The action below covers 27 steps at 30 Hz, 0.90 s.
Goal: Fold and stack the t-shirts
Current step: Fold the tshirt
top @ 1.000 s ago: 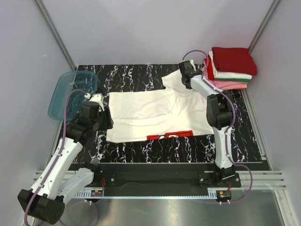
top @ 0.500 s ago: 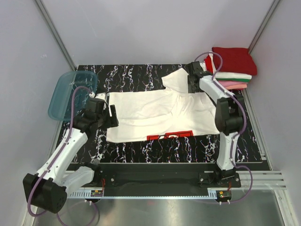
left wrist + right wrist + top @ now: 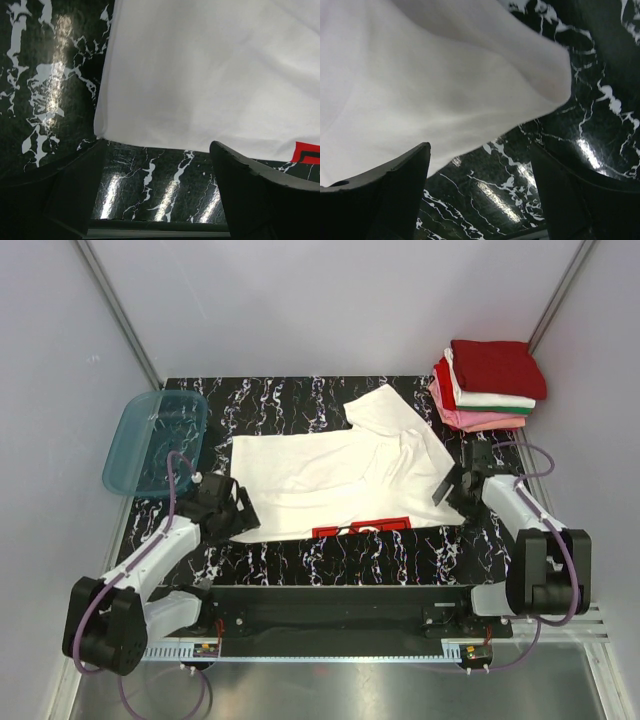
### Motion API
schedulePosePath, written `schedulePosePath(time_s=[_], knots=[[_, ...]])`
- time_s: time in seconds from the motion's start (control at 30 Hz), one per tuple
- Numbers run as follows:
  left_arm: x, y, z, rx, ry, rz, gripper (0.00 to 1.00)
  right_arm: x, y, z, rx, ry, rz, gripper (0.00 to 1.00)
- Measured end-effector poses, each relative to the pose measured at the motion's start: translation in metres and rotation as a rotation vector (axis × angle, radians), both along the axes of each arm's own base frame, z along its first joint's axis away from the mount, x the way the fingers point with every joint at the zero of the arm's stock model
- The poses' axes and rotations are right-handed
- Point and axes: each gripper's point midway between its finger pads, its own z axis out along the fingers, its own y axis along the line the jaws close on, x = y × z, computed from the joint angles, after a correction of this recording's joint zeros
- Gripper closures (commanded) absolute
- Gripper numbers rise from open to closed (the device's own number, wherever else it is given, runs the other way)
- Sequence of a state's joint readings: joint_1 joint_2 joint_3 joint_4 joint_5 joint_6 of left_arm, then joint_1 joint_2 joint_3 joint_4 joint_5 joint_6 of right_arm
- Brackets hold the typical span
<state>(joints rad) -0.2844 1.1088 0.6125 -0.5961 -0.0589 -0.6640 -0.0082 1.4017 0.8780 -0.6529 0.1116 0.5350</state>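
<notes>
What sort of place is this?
Likely a robot test booth, not a laundry: plain grey walls, left arm and right arm bolted to a marbled table, one white t-shirt spread out.

White printed tee [image 3: 330, 480] spread flat, folded tees [image 3: 490, 385] stacked far-right

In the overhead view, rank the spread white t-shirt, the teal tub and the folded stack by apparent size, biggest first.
1. white t-shirt, clearly largest.
2 and 3. teal tub and folded stack: about alike, and the stack rises nearer the camera, so unranked.
</notes>
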Motion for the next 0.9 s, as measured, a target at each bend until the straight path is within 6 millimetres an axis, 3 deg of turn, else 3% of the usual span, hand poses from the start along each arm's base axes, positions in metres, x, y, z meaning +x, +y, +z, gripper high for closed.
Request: schedulePosePath(time_s=[0.13, 0.3, 0.43, 0.47, 0.5, 0.53, 0.57, 0.6, 0.63, 0.67, 0.7, 0.73, 0.9], knots=[[-0.013, 0.008, -0.007, -0.009, -0.017, 0.058, 0.07, -0.031, 0.01, -0.014, 0.057, 0.028, -0.068, 0.15], [-0.012, 0.015, -0.014, -0.002, -0.035, 0.11, 0.07, -0.03, 0.002, -0.019, 0.096, -0.013, -0.159, 0.23], [-0.011, 0.018, -0.025, 0.011, -0.012, 0.133, 0.12, -0.025, -0.005, -0.037, 0.113, 0.015, -0.205, 0.39], [-0.01, 0.02, -0.027, 0.018, -0.007, 0.14, 0.14, -0.024, -0.006, -0.041, 0.118, 0.021, -0.209, 0.5], [-0.006, 0.02, -0.026, 0.014, -0.024, 0.147, 0.17, -0.023, -0.006, -0.041, 0.122, 0.021, -0.21, 0.57], [-0.003, 0.019, -0.027, 0.014, -0.031, 0.151, 0.32, -0.019, -0.008, -0.041, 0.126, 0.008, -0.216, 0.63], [0.001, 0.019, -0.027, 0.014, -0.041, 0.157, 0.4, -0.017, -0.008, -0.043, 0.131, 0.005, -0.22, 0.79], [0.004, 0.02, -0.028, 0.015, -0.045, 0.163, 0.52, -0.015, -0.009, -0.043, 0.132, 0.003, -0.22, 0.85], [0.006, 0.02, -0.03, 0.019, -0.048, 0.166, 0.75, -0.014, -0.011, -0.044, 0.134, 0.001, -0.225, 0.9], [0.009, 0.021, -0.031, 0.021, -0.05, 0.174, 0.87, -0.013, -0.01, -0.044, 0.142, -0.001, -0.225, 1.0], [0.01, 0.022, -0.033, 0.026, -0.048, 0.175, 0.95, -0.011, -0.01, -0.044, 0.144, -0.004, -0.22, 1.0], [0.012, 0.021, -0.033, 0.026, -0.048, 0.174, 1.0, -0.01, -0.01, -0.043, 0.146, -0.006, -0.22, 1.0], [0.01, 0.021, -0.025, 0.021, -0.059, 0.173, 1.0, -0.017, -0.015, -0.031, 0.126, -0.016, -0.232, 1.0]])
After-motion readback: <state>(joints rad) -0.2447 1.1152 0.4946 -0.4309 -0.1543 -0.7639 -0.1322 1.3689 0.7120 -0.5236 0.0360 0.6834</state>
